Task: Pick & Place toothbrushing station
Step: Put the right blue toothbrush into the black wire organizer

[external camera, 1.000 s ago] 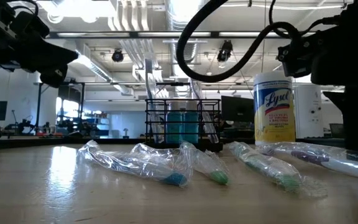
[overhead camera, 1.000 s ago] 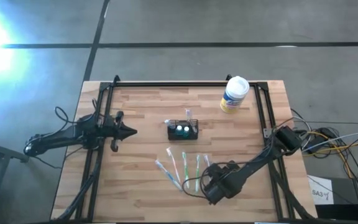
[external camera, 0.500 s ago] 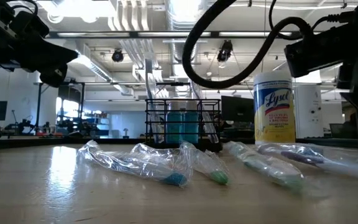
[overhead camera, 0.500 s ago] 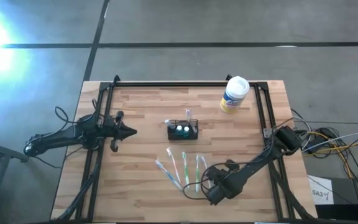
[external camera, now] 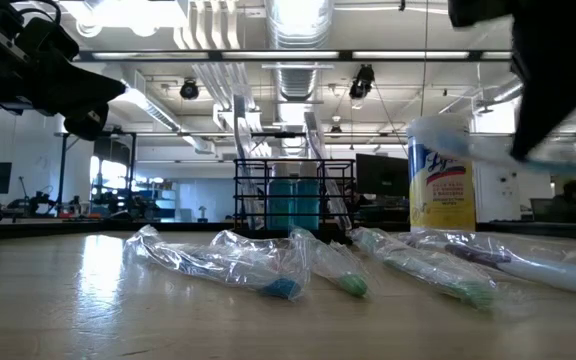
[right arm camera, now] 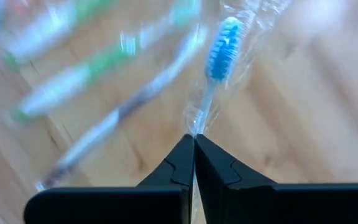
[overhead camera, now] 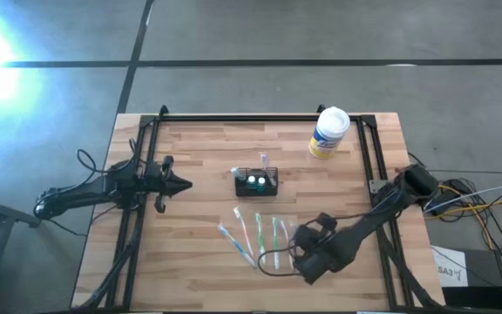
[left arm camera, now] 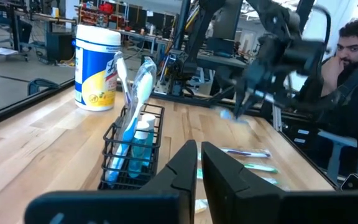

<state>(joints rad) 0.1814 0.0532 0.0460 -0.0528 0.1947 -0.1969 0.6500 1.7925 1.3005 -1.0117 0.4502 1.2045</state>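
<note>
The toothbrushing station, a small black wire-mesh caddy point(overhead camera: 257, 182) point(external camera: 295, 200) point(left arm camera: 132, 146), stands at the table's middle, with a wrapped toothbrush upright in it and teal bottles. Several wrapped toothbrushes point(overhead camera: 253, 237) point(external camera: 268, 265) lie nearer the front edge. My right gripper point(overhead camera: 301, 244) point(right arm camera: 194, 138) is over their right end, shut on a wrapped, blue-bristled toothbrush point(right arm camera: 219, 50) point(external camera: 468, 140). My left gripper point(overhead camera: 177, 184) point(left arm camera: 199, 163) waits shut, left of the caddy and above the table. My right gripper pinches the wrapped toothbrush by its thin shaft point(right arm camera: 199, 121) between its two fingertips. The brush lies crosswise to the fingers and sticks out on both sides, its blue head point(right arm camera: 221, 40) at one end. It is lifted clear of the table and of the other brushes.
A white-and-yellow tub point(overhead camera: 328, 133) point(external camera: 441, 180) stands at the far right. Black frame rails point(overhead camera: 260, 117) run along the table's far, left and right sides. A person point(left arm camera: 353, 56) sits beyond the table's right side.
My right gripper has shut on the rightmost wrapped toothbrush and risen. That brush is now lifted clear of the table; the others lie where they were.
</note>
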